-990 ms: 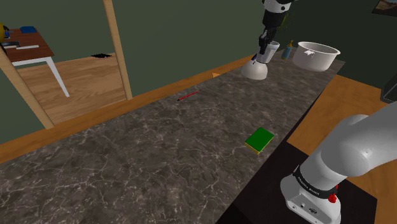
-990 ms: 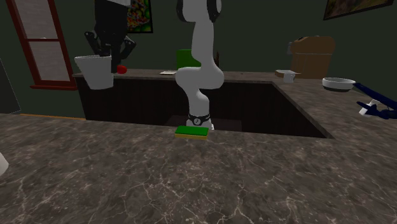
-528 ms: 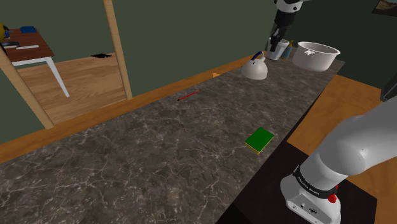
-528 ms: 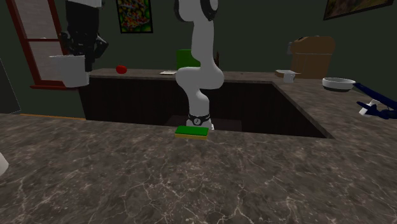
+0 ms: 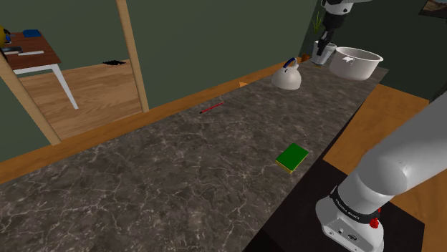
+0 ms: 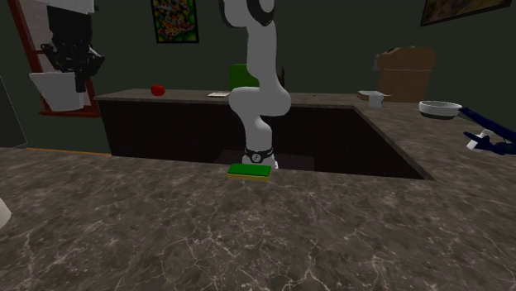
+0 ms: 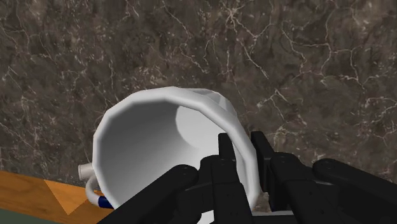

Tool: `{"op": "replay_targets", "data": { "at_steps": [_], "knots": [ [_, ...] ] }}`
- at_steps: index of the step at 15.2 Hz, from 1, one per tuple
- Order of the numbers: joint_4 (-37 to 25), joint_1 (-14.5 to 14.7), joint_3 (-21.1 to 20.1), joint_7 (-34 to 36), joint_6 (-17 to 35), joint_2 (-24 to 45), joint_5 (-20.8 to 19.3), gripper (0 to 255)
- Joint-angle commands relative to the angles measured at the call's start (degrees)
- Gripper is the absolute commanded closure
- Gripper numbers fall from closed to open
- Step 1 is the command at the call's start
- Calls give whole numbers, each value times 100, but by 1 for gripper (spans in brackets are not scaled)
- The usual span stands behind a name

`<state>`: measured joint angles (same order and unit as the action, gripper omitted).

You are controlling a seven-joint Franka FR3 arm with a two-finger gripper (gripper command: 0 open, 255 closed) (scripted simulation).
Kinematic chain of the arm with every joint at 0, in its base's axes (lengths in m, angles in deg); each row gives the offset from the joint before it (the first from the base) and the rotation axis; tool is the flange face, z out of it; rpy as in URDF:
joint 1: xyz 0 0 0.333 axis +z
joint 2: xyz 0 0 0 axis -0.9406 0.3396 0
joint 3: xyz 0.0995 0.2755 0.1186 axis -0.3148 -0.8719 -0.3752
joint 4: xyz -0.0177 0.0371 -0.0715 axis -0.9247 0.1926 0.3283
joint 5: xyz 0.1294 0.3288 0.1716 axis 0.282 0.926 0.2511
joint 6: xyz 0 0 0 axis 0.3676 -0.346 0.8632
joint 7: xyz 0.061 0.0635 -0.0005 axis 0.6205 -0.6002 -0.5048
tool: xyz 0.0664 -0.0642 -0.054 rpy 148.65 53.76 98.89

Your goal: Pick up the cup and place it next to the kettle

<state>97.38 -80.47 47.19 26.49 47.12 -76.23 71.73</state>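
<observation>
Hand (image 7: 243, 149) clamped across the wall of the white cup (image 7: 159, 143), held aloft past the kettle (image 5: 288, 76) (toward the white bowl (image 5: 354, 62)); best lowered upright onto bare desk (image 5: 179, 172) just beside the kettle before releasing it.

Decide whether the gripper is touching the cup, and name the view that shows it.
Touching. The wrist view shows the gripper clasping the wall of the white cup, one black finger inside the rim and one outside, no gap.
</observation>
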Motion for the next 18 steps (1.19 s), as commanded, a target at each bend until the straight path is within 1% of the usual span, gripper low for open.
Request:
{"op": "replay_targets", "data": {
  "at_steps": [1,5,9,12,15,16,18],
  "knots": [
    [-312,-95,198,-349,1,284,161,255],
    [-1003,-359,562,-1059,-13,972,619,255],
    [-1869,-781,818,-1775,-148,1790,1218,255],
    [-2678,-1242,902,-2266,-360,2480,1714,255],
    [-3691,-1833,890,-2672,-695,3242,2210,255],
    [-3953,-1987,867,-2744,-789,3422,2313,255],
    [-3702,-1933,858,-2736,-597,3359,2273,255]
  ]
}}
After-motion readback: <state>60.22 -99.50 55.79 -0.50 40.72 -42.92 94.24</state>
